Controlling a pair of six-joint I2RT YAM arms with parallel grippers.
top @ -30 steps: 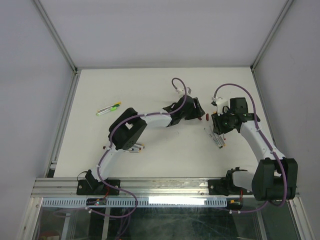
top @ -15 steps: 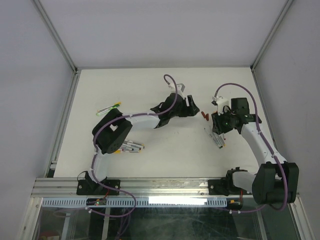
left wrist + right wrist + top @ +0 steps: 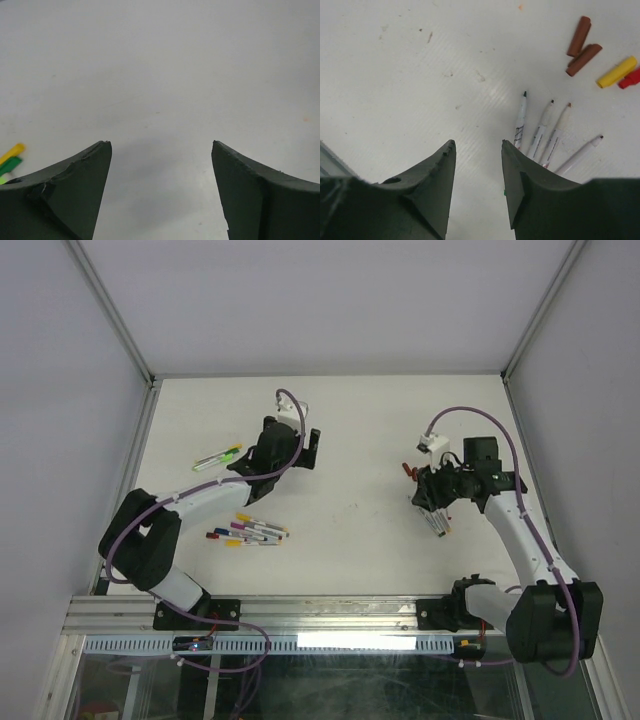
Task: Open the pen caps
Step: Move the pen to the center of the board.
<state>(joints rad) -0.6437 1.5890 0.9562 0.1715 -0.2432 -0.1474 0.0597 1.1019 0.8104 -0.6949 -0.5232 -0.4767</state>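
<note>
Four uncapped pens [image 3: 541, 130] lie flat and fanned on the counter [image 3: 420, 75] just beyond my right fingers [image 3: 520, 190], tips pointing away. Farther out to the right lie two maroon caps [image 3: 579, 36], a yellow cap [image 3: 617, 71] and a red cap [image 3: 631, 79].

I am counting four uncapped pens [image 3: 541, 129] lying side by side in my right wrist view. Beside them I am seeing four loose caps: two brown caps [image 3: 583, 59], one yellow cap [image 3: 617, 71] and one red cap [image 3: 632, 78], the red one cut off by the frame edge. From above I am making out three pens [image 3: 218, 457] at the left, with green and yellow ends. A cluster of capped pens [image 3: 248, 531] is lying nearer my bases. I am counting about five there, though they are too small to be sure.
</note>
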